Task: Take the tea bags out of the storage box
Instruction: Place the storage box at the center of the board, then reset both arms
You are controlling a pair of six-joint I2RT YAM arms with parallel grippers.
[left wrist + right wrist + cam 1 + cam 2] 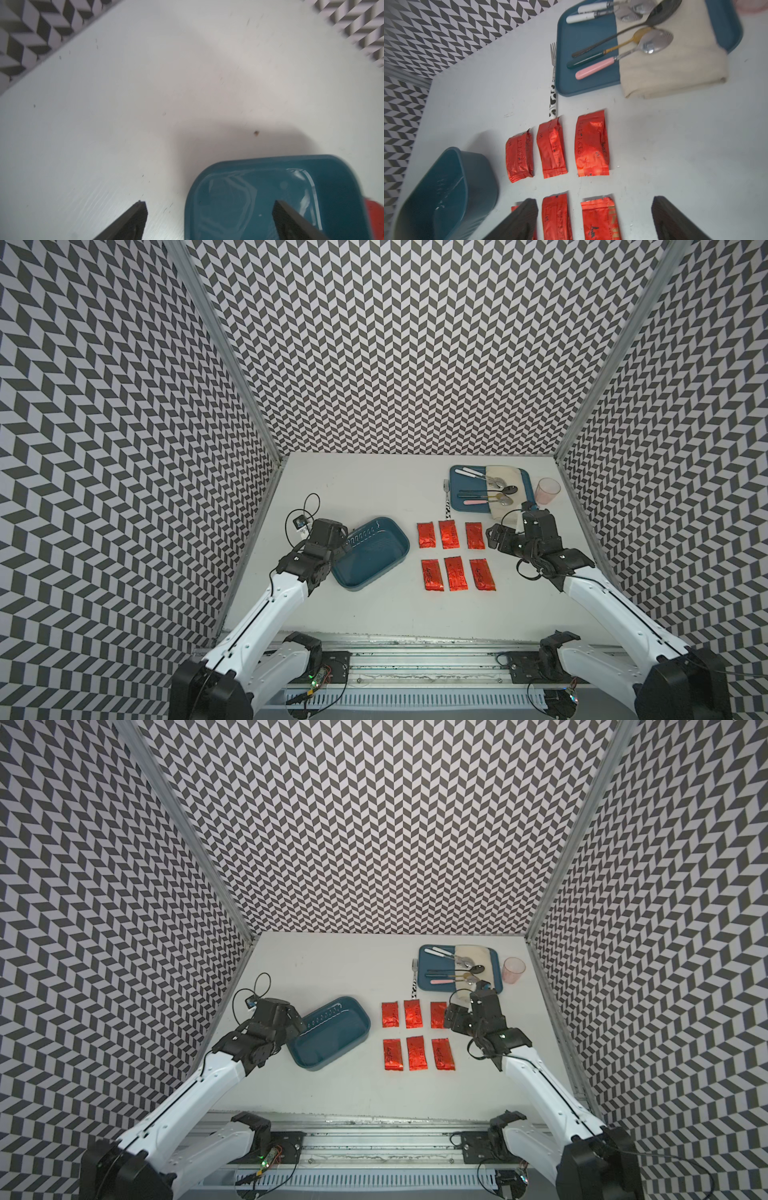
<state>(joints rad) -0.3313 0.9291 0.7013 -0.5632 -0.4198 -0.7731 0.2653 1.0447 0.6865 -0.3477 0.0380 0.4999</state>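
The storage box [370,553] [330,1031] is a dark teal tub lying at an angle on the white table, and its inside looks empty. Several tea bags [449,534] [412,1014] [591,145] of red foil lie flat on the table to its right, in two rows of three. My left gripper [345,546] [209,205] hangs open at the box's left end, one finger over the inside [249,197] and one over bare table, holding nothing. My right gripper [496,537] [593,201] is open above the right side of the sachets, with nothing in it.
A flat blue tray [473,509] with cutlery and a beige cloth [675,68] sits at the back right. A fork [446,502] lies beside it and a pink cup [547,490] stands near the right wall. Patterned walls enclose three sides.
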